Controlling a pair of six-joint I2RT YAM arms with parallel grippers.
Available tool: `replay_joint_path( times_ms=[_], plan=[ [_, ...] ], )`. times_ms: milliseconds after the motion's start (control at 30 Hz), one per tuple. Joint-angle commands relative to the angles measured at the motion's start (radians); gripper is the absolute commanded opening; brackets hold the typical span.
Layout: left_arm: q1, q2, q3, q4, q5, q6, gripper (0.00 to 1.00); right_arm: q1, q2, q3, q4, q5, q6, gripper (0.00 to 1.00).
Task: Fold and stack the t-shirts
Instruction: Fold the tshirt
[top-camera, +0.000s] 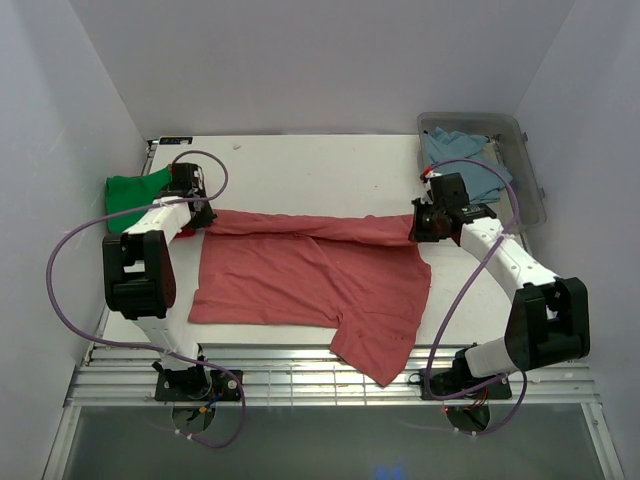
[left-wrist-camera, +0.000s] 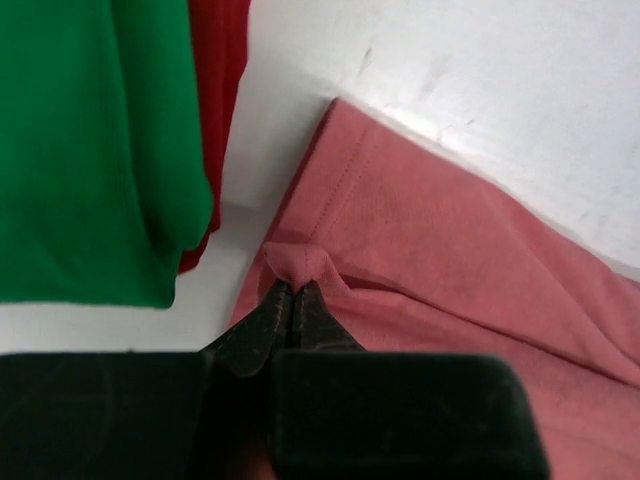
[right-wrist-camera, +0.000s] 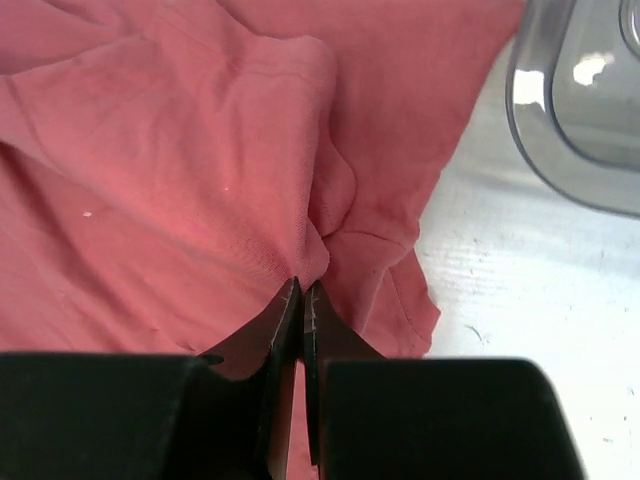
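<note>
The salmon-pink t-shirt (top-camera: 310, 275) lies spread on the bench (top-camera: 300, 165). The left gripper (left-wrist-camera: 293, 290) and right gripper (right-wrist-camera: 300, 285) are each clamped tight on its far edge. Its folding seems barely begun. The green t-shirt (top-camera: 135, 195) overlaps the red t-shirt (left-wrist-camera: 220, 60), and the light blue t-shirt (top-camera: 465, 160) waits in the bin (top-camera: 530, 170).

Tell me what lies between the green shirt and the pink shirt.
In the left wrist view, a red shirt edge peeks from under the green shirt, then a strip of bare table reaches the pink shirt.

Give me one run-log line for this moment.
left gripper: pinching salmon-pink shirt edge | right gripper: pinching same shirt | green shirt: far left | light blue shirt: in bin
</note>
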Motion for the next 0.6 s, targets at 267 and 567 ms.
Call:
replay_joint_path(
  times_ms=[267, 567],
  plan=[
    [-0.001, -0.155, -0.090, -0.144, -0.138, -0.107, 0.73, 0.069, -0.062, -0.117, -0.145, 0.185, 0.069, 0.35],
    [-0.149, -0.616, -0.130, -0.106, 0.029, -0.148, 0.69, 0.097, -0.200, -0.034, -0.108, 0.213, 0.055, 0.68]
  ],
)
